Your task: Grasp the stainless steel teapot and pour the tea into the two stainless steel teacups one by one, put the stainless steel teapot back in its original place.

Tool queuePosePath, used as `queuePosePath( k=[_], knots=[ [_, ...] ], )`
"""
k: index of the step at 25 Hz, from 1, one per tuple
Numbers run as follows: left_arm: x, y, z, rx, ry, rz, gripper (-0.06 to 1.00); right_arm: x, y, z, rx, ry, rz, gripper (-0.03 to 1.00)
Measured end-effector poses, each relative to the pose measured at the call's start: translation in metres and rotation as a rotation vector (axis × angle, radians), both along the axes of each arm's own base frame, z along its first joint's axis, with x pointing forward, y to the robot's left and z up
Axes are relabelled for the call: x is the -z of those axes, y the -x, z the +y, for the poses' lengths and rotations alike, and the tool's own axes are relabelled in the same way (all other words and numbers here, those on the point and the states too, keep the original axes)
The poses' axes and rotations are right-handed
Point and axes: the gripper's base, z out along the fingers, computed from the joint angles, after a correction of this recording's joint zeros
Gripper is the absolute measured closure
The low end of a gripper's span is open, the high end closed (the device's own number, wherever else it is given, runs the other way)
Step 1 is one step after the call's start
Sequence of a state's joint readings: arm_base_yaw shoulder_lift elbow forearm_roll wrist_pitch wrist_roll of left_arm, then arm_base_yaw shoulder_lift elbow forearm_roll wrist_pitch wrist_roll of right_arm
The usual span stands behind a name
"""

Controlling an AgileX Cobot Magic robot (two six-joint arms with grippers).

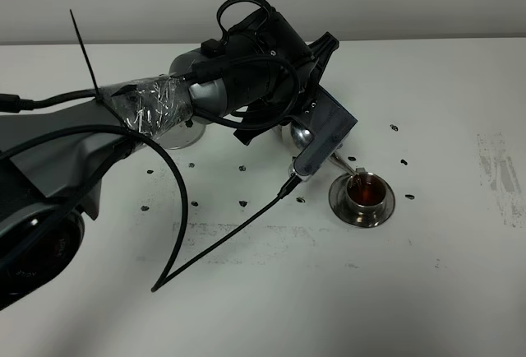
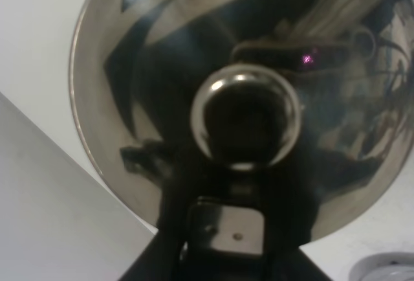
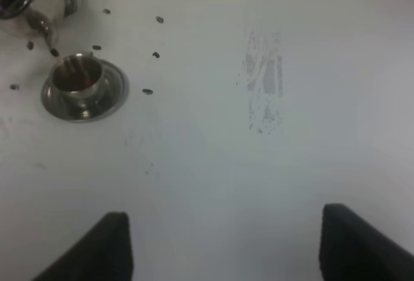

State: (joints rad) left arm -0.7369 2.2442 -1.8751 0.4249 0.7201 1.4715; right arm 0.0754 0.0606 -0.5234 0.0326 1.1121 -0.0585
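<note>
Left gripper (image 2: 226, 229) is clamping tight on the stainless steel teapot (image 1: 301, 135) (mirror-shiny, bell-shaped, round knob on lid), tilting it at frame centre w/ thin spout (image 1: 345, 164) hanging over 1 small steel teacup (image 1: 365, 206). Cup is sitting on 1 round saucer (image 1: 362, 220), right of centre, holding clear reddish-brown tea (image 1: 367, 194). Right gripper (image 3: 226, 242) is hanging w/ jaws wide apart, gripping nothing, over matte white table (image 3: 259, 164)

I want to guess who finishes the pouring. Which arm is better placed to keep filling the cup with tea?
The left. The left tool grips the teapot, tipped with its spout over the teacup. The right tool hangs open over the table, away from both.
</note>
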Motion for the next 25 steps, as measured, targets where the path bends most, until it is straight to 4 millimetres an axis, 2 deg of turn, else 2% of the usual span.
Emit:
queuePosePath(
  k=[25],
  knots=[
    [-0.0005, -0.0001, -0.0008, 0.024, -0.016, -0.013, 0.76, 0.0, 0.0, 0.0, 0.0, 0.0, 0.0, 0.38]
  ],
)
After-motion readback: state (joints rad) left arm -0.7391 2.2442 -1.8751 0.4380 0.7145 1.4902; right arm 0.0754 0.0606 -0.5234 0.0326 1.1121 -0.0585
